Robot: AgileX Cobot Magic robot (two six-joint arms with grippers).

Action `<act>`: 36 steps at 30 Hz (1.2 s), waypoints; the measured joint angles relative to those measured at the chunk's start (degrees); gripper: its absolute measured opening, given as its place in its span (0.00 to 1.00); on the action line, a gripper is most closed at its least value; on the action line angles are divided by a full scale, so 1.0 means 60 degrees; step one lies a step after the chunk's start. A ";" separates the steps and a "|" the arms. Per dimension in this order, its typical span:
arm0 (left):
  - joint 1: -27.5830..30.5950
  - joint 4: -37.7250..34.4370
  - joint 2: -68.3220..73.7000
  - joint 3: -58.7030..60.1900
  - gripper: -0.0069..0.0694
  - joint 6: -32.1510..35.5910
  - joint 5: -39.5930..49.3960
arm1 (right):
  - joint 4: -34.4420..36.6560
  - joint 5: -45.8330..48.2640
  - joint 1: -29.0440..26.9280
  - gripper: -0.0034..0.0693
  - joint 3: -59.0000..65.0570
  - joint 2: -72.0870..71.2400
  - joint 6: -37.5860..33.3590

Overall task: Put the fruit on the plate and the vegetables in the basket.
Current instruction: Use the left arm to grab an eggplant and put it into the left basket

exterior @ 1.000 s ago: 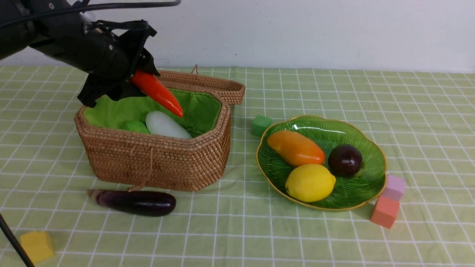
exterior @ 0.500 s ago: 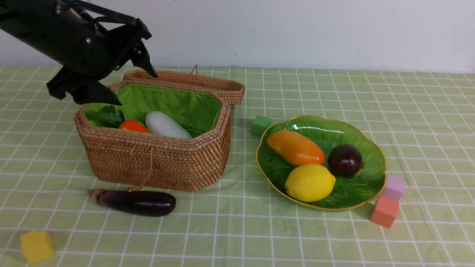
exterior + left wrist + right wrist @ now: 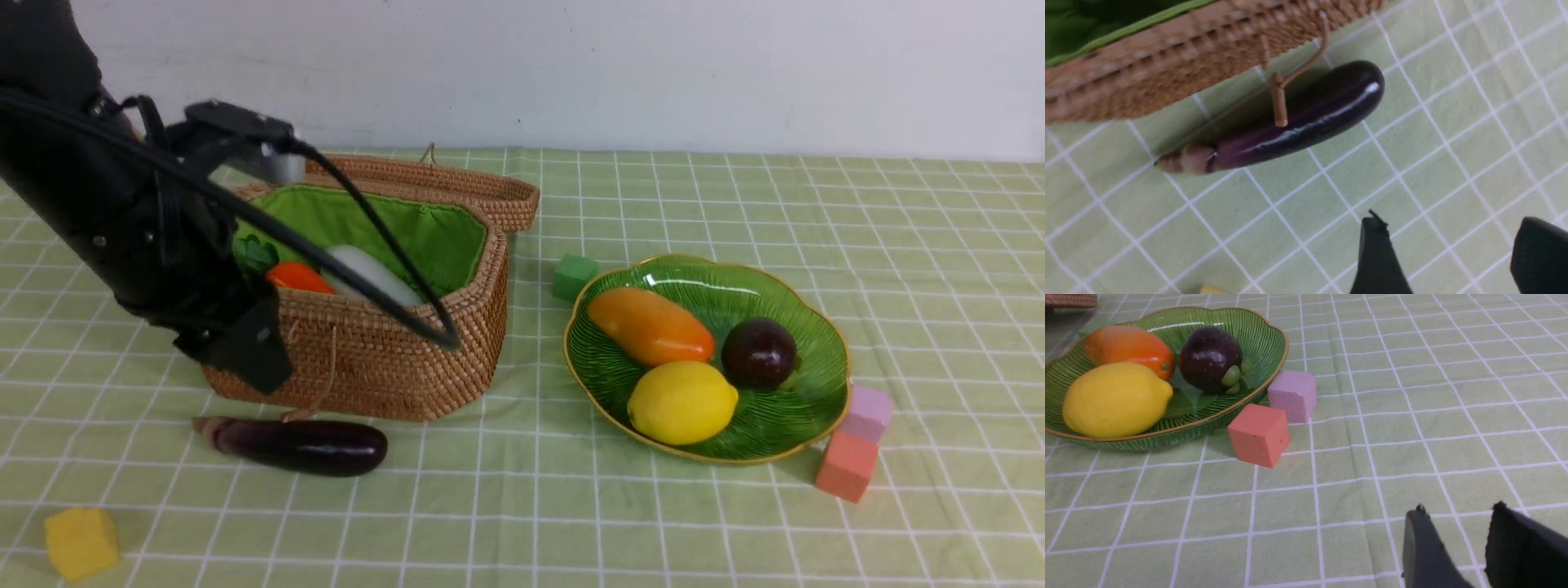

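The left arm (image 3: 122, 220) leans down in front of the basket (image 3: 384, 367), on its left side. The left gripper (image 3: 1449, 253) hangs over the cloth near the eggplant (image 3: 1298, 122). Its two fingers are spread apart and hold nothing. The right gripper (image 3: 1457, 547) is low over the cloth, away from the plate (image 3: 1265, 371). There is a gap between its fingers and nothing in it.

The basket is open. The carrot (image 3: 298, 278) and the white radish (image 3: 371, 273) lie inside. The eggplant lies on the cloth just in front of the basket. The plate holds the mango (image 3: 649, 325), the lemon (image 3: 682, 402) and the dark round fruit (image 3: 758, 352).
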 joint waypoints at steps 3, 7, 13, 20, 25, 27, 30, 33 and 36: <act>0.0000 -0.0011 0.0450 0.0062 0.62 0.2066 -0.0255 | 0.0000 0.0000 0.0000 0.38 0.0000 0.0000 0.0000; 0.0000 -0.0129 0.0863 0.0062 0.62 0.3526 -0.0346 | 0.0000 0.0000 0.0000 0.38 0.0000 0.0000 0.0000; -0.0007 -0.0041 0.1567 0.0070 0.62 0.4612 -0.0971 | 0.0000 0.0000 0.0000 0.38 0.0000 0.0000 0.0000; -0.0133 0.0509 0.1860 0.0080 0.66 0.4569 -0.1601 | 0.0000 0.0000 0.0000 0.38 0.0000 0.0000 0.0000; -0.0423 -0.0828 0.1864 0.0080 0.66 0.3034 -0.1666 | 0.0000 0.0000 0.0000 0.38 0.0000 0.0000 0.0000; -0.0449 -0.1412 0.1864 0.0068 0.66 0.2522 -0.1697 | 0.0000 0.0000 0.0000 0.38 0.0000 0.0000 0.0000; -0.0495 -0.2052 0.1864 0.0048 0.66 0.1536 -0.1708 | 0.0000 0.0000 0.0000 0.38 0.0000 0.0000 0.0000; -0.0495 -0.1178 0.1864 0.0048 0.66 0.1476 -0.1677 | 0.0000 0.0000 0.0000 0.38 0.0000 0.0000 0.0000; -0.0495 -0.0170 0.1864 0.0048 0.66 0.1593 -0.1677 | 0.0000 0.0000 0.0000 0.38 0.0000 0.0000 0.0000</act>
